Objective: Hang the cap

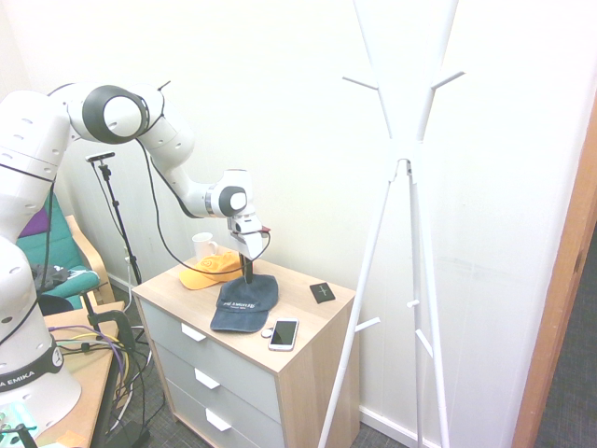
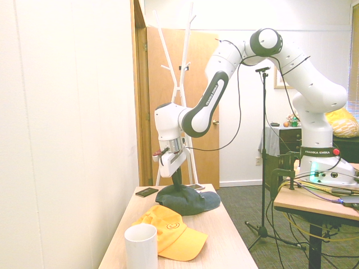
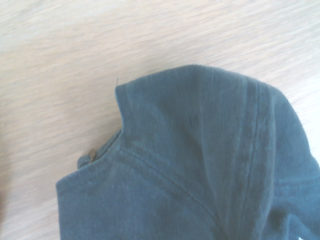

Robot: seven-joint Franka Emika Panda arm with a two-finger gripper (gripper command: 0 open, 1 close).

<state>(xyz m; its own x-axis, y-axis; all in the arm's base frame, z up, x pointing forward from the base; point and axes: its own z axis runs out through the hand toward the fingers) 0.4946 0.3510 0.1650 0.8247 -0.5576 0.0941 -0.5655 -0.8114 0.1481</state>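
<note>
Closest in the second exterior view, a white mug (image 2: 141, 247) is standing on the wooden top of the dresser (image 1: 298, 360), its base cut off by the lower edge. Just behind it a yellow-orange cap (image 2: 171, 232) is lying with a small round emblem showing, too small to read. Beyond that the navy blue cap (image 1: 244, 303) is resting on the dresser top, between the yellow-orange cap and a white smartphone (image 1: 284, 333) lying screen-up at the front edge. White lettering is showing on the navy cap's front, but it is too small and blurred to read in the first exterior view. The gripper (image 1: 248, 273) is pointing straight down with its dark fingertips sinking into the crown, so the fabric is hiding them; whether they are pinching the cloth or only pressing on it cannot be told. The wrist view is showing much of the navy cap's crown, with its back opening, on wood grain. A small black square object (image 1: 323, 292) is lying farther back. "FRANKA EMIKA" is reading along the arm. Farthest, the white coat stand (image 1: 407, 168) is rising beside the dresser, its top and feet cut off.
</note>
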